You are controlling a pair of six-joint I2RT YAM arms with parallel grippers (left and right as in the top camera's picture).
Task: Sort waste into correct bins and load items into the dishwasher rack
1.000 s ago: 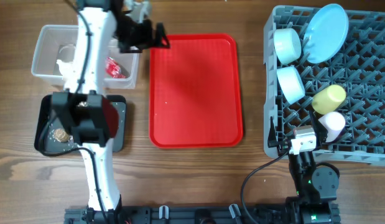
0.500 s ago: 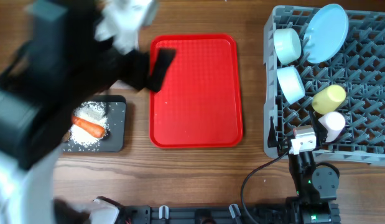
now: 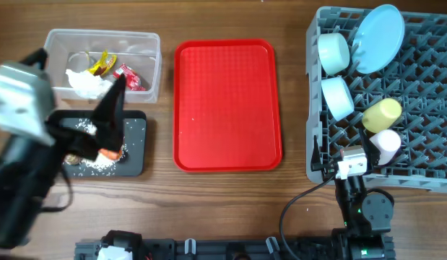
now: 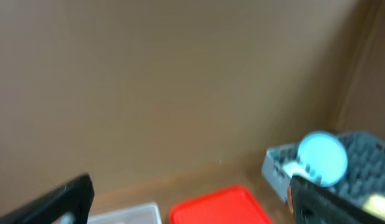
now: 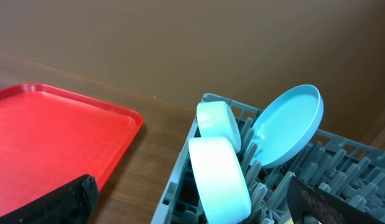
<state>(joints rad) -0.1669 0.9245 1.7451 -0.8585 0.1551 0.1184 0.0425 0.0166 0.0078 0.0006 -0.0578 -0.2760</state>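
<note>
The clear tub (image 3: 144, 50) holds a yellow wrapper (image 3: 100, 63), a red wrapper (image 3: 133, 78) and white tissue (image 3: 84, 84). Rice (image 3: 99, 165) and a bit of the carrot (image 3: 110, 153) show on the black tray (image 3: 133, 148), half hidden by my blurred left arm (image 3: 21, 180). The grey rack (image 3: 425, 87) carries the blue plate (image 3: 378, 29), two bowls (image 3: 333, 53) (image 3: 337, 97), a yellow cup (image 3: 382, 114) and a pale pink cup (image 3: 386, 144). My left gripper (image 4: 192, 211) is open and empty, high above the table. My right gripper (image 5: 201, 211) is open at the rack's near corner, holding nothing.
The flat red tray (image 3: 227, 105) lies bare between the bins and the rack. In the left wrist view it (image 4: 223, 208) sits below the jaws, with the rack (image 4: 366, 155) at the right. The right arm's base (image 3: 364, 209) stands in front of the rack.
My left arm has swung away from the clear tub toward the near left, in motion blur, uncovering the tub. The right arm has not moved.
</note>
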